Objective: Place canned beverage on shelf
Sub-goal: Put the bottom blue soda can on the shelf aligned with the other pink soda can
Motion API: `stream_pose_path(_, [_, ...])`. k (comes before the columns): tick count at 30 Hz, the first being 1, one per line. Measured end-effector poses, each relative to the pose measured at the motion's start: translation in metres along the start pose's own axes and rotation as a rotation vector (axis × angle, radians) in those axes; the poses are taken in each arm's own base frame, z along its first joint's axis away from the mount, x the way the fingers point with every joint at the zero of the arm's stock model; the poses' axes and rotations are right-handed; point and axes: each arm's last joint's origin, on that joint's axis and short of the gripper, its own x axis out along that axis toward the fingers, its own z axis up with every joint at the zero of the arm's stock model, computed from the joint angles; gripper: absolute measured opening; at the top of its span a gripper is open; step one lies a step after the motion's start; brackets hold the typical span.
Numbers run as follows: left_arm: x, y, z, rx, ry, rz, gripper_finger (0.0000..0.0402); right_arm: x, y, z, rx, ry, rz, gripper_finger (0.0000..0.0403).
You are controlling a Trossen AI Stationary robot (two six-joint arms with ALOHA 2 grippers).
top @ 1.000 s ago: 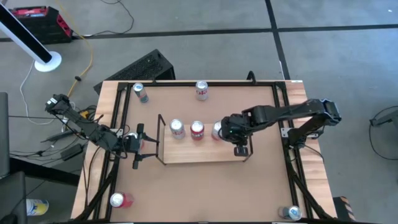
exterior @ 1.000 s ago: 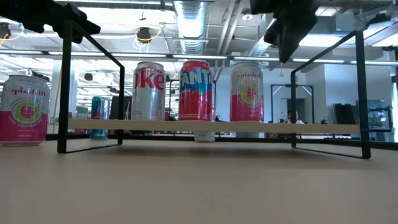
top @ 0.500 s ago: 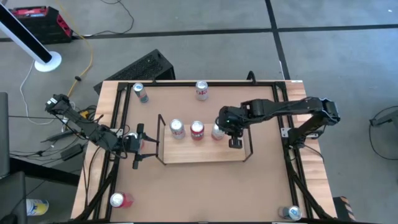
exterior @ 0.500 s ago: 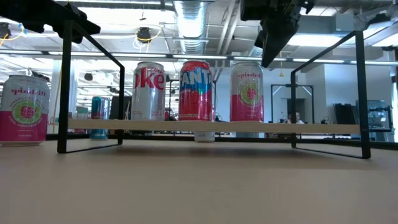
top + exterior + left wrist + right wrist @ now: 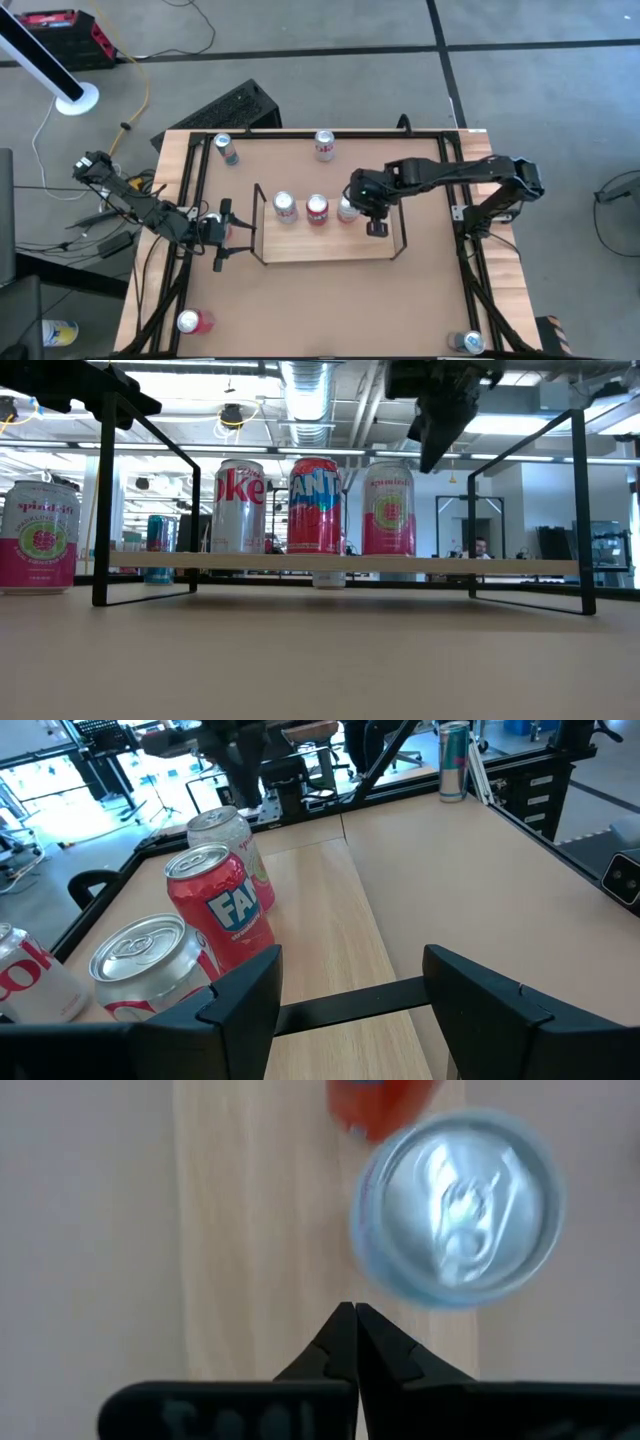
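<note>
Table (image 5: 300, 290) mid-frame in the high view. Shelf (image 5: 320, 247) at its centre, with three cans in a row. Right hand (image 5: 375, 222) just right of the pink can (image 5: 388, 508), fingers pressed together, holding nothing. Best nudged gently, low on the can's side, to avoid tipping. Left hand (image 5: 222, 240) wide, idle at shelf's left end.

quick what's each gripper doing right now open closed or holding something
Left gripper: open, holding nothing, waiting at the shelf's left end.
Right gripper: shut, holding nothing, above the shelf beside the pink Spindrift can.
</note>
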Motion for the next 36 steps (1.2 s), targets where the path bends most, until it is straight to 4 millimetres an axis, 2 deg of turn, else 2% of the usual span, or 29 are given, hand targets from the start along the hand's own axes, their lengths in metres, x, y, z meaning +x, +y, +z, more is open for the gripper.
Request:
stream_pose_path(6, [0.000,0.000,0.000,0.000,0.000,0.000,0.0228,-0.031,0.016,-0.001,0.045,-0.036,0.047,0.0024])
stream_pose_path(10, [0.000,0.000,0.000,0.000,0.000,0.000,0.0228,-0.058,0.036,-0.001,0.090,-0.119,0.126,0.0022])
stream_pose_path(13, [0.000,0.000,0.000,0.000,0.000,0.000,0.0228,-0.069,0.054,-0.007,0.179,-0.110,0.231,0.0027])
stream_pose_path(17, [0.000,0.000,0.000,0.000,0.000,0.000,0.0228,-0.076,0.082,-0.022,0.376,0.043,0.378,0.0030])
stream_pose_path(21, [0.000,0.000,0.000,0.000,0.000,0.000,0.0228,-0.082,0.111,-0.038,0.610,0.248,0.444,0.0026])
stream_pose_path(25, [0.000,0.000,0.000,0.000,0.000,0.000,0.0228,-0.087,0.142,-0.052,0.830,0.383,0.446,0.0027])
stream_pose_path(29, [0.000,0.000,0.000,0.000,0.000,0.000,0.0228,-0.094,0.169,-0.071,0.969,0.500,0.411,0.0031])
stream_pose_path(36, [0.000,0.000,0.000,0.000,0.000,0.000,0.0228,-0.103,0.198,-0.097,1.165,0.519,0.299,0.0033])
